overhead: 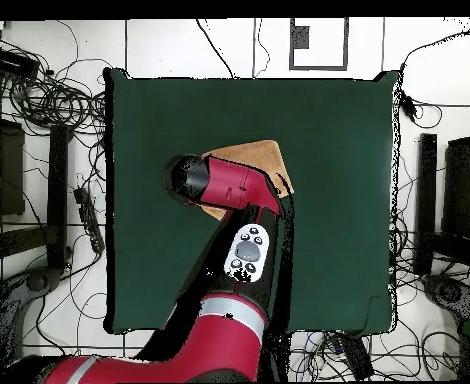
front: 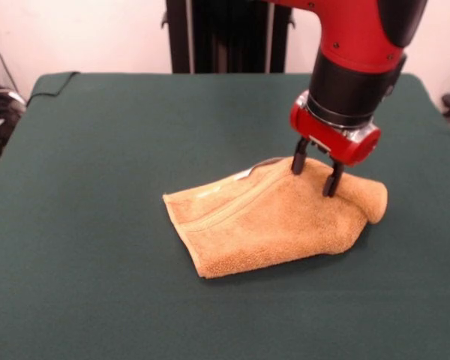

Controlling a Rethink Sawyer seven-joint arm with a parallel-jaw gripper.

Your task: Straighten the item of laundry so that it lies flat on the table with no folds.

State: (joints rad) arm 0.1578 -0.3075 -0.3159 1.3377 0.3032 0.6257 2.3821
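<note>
Near edge of the orange-tan terry towel (front: 274, 221) flat on the green table (front: 97, 262), woven band running across the top layer, cloth plainly doubled over itself; right end humped into a rolled fold, lifted off the table. Farther back, jaws apart, gripper (front: 316, 174) straddling the towel's raised far edge, tips touching or just into the pile, nothing clamped yet. Risks, as judged: closing here likely to catch both layers and drag the fold along unopened, or pinch too little terry and slip off mid-pull; overhead, arm hiding most of the towel.

Nubbly terry towel (front: 274, 221) on matt green cloth table (front: 97, 225)
</note>
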